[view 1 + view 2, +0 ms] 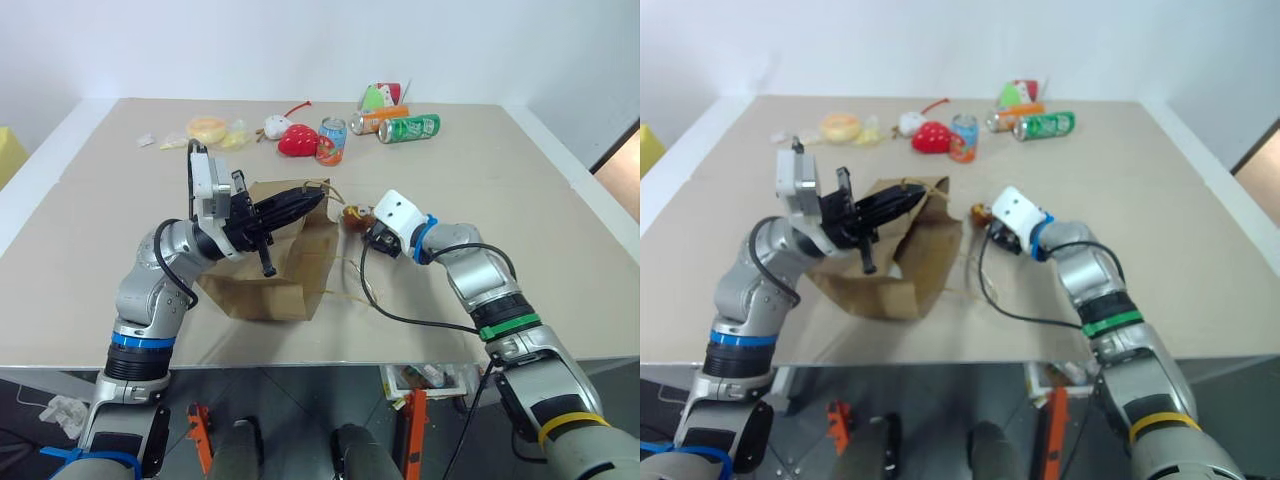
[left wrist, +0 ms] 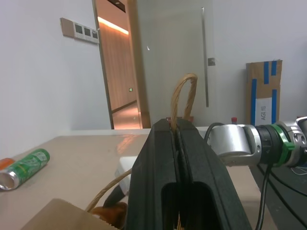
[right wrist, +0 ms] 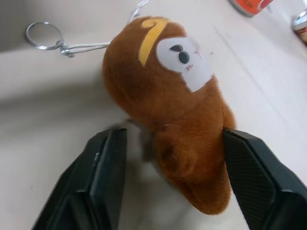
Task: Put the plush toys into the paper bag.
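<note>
While left hand (image 2: 178, 143) pinched tight on bag handle (image 2: 182, 98), right hand (image 3: 170, 184) part-open astride brown plush (image 3: 170, 105) on counter (image 1: 520, 200), one finger (image 3: 252, 177) touching it.

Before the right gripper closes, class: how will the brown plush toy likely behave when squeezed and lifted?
The brown plush toy looks soft and furry, so it will probably squash between the right gripper fingers rather than resist. It seems light. Its rounded, oblong body might slip or pivot, and the key ring on its cord would likely dangle.

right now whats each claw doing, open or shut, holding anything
Left claw: shut on the paper bag's cord handle.
Right claw: open around the brown plush toy, one finger at its side, not yet clamped.
</note>
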Robot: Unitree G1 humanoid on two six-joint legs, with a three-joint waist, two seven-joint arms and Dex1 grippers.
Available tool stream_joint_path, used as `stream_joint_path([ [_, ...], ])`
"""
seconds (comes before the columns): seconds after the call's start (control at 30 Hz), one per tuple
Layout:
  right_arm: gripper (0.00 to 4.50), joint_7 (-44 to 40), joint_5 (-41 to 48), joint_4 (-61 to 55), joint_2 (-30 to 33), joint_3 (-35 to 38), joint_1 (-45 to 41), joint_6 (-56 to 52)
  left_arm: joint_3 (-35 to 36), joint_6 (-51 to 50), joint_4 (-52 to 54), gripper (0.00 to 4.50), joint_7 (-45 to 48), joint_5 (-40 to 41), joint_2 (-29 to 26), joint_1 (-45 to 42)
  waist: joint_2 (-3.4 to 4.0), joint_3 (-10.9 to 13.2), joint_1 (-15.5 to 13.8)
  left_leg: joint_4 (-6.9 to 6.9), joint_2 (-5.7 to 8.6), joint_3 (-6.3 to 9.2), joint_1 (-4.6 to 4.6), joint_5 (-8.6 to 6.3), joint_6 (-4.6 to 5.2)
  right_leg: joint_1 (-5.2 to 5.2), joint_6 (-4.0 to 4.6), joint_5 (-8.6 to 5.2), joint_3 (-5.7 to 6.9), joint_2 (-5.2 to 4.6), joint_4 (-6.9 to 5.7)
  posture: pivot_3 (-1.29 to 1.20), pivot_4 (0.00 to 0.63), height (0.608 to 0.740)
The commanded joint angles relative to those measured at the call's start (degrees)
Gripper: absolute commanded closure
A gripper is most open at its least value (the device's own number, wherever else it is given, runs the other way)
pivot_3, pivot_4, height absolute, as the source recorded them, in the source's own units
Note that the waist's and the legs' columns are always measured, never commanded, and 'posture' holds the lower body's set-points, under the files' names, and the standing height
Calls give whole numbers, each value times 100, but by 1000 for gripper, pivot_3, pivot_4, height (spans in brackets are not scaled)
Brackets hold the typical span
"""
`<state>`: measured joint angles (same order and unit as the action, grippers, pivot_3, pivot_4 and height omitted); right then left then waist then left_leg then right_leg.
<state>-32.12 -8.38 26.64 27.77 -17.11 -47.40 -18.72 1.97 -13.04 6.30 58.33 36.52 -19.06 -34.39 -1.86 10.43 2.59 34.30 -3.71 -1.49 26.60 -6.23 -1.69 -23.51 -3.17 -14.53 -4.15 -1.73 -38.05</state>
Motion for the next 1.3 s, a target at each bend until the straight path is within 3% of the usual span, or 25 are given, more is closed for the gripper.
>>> stream_joint_path([
  [0.03,2863,43,-131,-14,33,130,-48,135,55,-8,255,4500,-60,81,-31,-28,0,0,0,0,0,0,-1,0,0,1,0,0,0,0,0,0,150,740],
  [0.13,4275,39,-106,-57,72,254,-9,129,58,-12,276,4500,-83,89,-42,-18,0,0,0,0,0,0,-1,0,0,1,-1,0,0,0,0,0,150,740],
  [0.17,4462,21,-99,-94,97,282,10,123,58,-18,288,4500,-90,90,-39,-15,0,0,-1,0,0,0,-1,0,0,2,-1,0,0,0,0,0,150,740],
  [0.37,4462,-630,928,-1004,184,1164,262,-478,60,-38,315,4500,-113,96,-14,-17,1,1,-5,0,0,0,0,0,0,3,-3,-1,0,-1,0,0,150,740],
  [0.6,4462,-2208,2347,-3208,1266,1821,1101,-1259,84,-76,325,4500,-118,129,-29,5,5,3,-79,1,4,1,2,-7,-5,6,-11,-11,0,-4,1,0,150,740],
  [0.77,4462,-2430,2713,-4228,1331,1430,1270,-1764,62,-70,319,4500,-102,123,-36,-2,5,3,6,1,-5,2,-15,-8,-7,9,14,-6,0,6,-1,0,150,740],
  [0.93,4462,-2308,2546,-4461,1146,907,1227,-1820,68,-79,343,4500,-104,131,-49,15,5,3,-1,12,-4,2,-14,-8,-6,12,30,-8,-3,3,-1,0,150,740],
  [1.1,4462,-2140,2170,-4283,810,301,969,-1599,82,-97,398,4500,-117,157,-75,59,5,3,-1,13,-2,-1,-12,-8,-6,9,27,-10,-5,0,0,0,150,740],
  [1.3,4462,-2330,2383,-4572,209,-236,820,-1709,93,-88,394,4500,-99,164,-100,60,5,3,-2,7,-5,3,-13,-8,-6,8,14,-7,-4,7,-1,0,150,740],
])
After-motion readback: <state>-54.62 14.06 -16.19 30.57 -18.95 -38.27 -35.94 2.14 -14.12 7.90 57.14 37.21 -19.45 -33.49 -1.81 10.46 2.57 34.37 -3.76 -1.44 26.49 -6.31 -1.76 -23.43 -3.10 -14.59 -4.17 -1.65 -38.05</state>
